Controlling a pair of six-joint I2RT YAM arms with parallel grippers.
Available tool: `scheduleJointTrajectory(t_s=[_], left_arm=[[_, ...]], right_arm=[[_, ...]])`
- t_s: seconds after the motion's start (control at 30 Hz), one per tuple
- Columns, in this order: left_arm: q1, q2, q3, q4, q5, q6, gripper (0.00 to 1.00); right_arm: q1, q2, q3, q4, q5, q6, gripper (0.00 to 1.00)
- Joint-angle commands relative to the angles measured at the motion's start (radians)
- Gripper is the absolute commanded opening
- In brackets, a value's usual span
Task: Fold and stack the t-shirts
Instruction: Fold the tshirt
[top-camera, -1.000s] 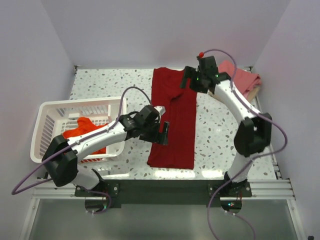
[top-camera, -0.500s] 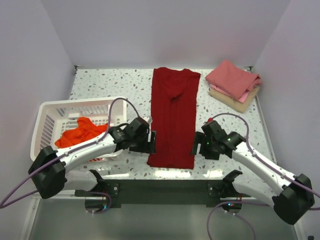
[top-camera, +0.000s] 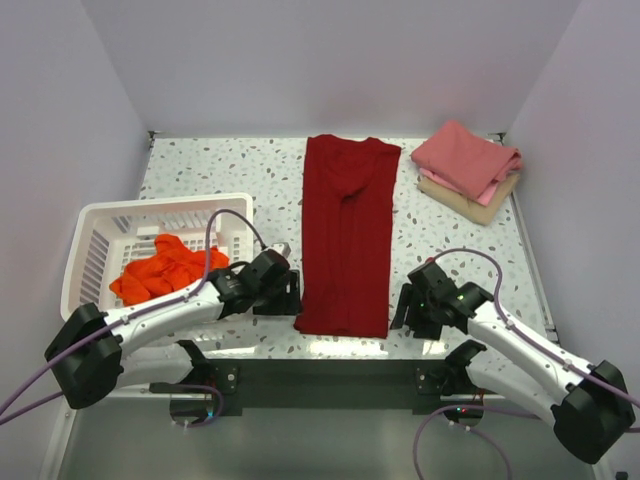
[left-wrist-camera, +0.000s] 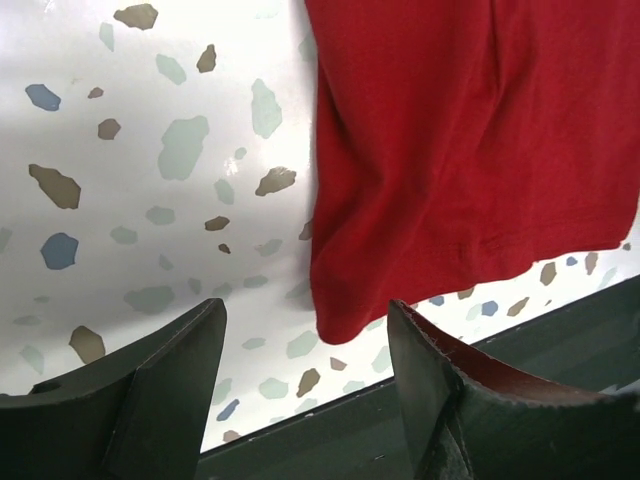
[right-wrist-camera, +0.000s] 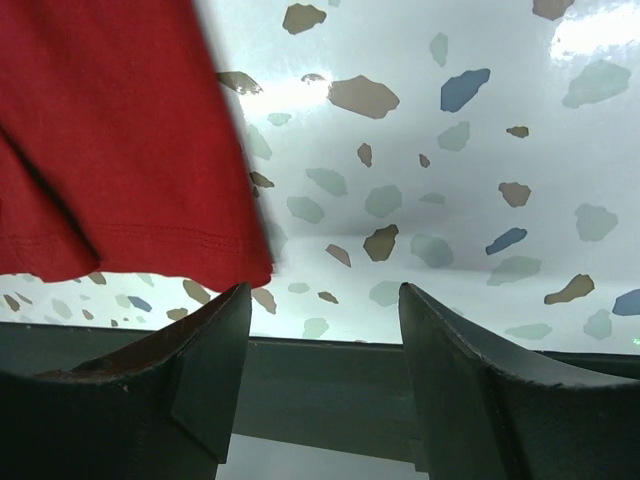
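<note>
A dark crimson t-shirt (top-camera: 345, 240), folded into a long strip, lies flat down the middle of the table. My left gripper (top-camera: 286, 297) hovers low beside its near left corner, jaws open and empty. The left wrist view shows that corner (left-wrist-camera: 350, 300) just beyond the open left gripper (left-wrist-camera: 305, 320). My right gripper (top-camera: 408, 308) is beside the near right corner, also open. In the right wrist view the hem corner (right-wrist-camera: 240, 260) sits by the left finger of the right gripper (right-wrist-camera: 322, 300). A bright orange-red t-shirt (top-camera: 165, 270) lies crumpled in the basket. A folded pink t-shirt (top-camera: 465, 155) rests on a tan one (top-camera: 482, 207).
The white slotted basket (top-camera: 160, 205) stands at the left, close behind my left arm. The table's dark front rail (right-wrist-camera: 330, 380) runs just under both grippers. The folded stack sits in the far right corner near the wall.
My right arm swung from the shirt's far end to its near right corner. The left gripper slid toward me, to the near left corner. The crimson shirt has not moved.
</note>
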Motion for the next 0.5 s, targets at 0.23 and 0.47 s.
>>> scheduleJointTrajectory(t_s=[0.23,0.47], left_arm=[[-0.020,0.017,-0.015,0.093,-0.005,-0.044,0.69],[-0.035,0.008,-0.021,0.084,-0.003,-0.056,0.70]], right_arm=[[0.025,0.065,0.002,0.145,-0.021,0.057,0.63],[0.086,0.136,-0.001,0.203,-0.021,0.089,0.62]])
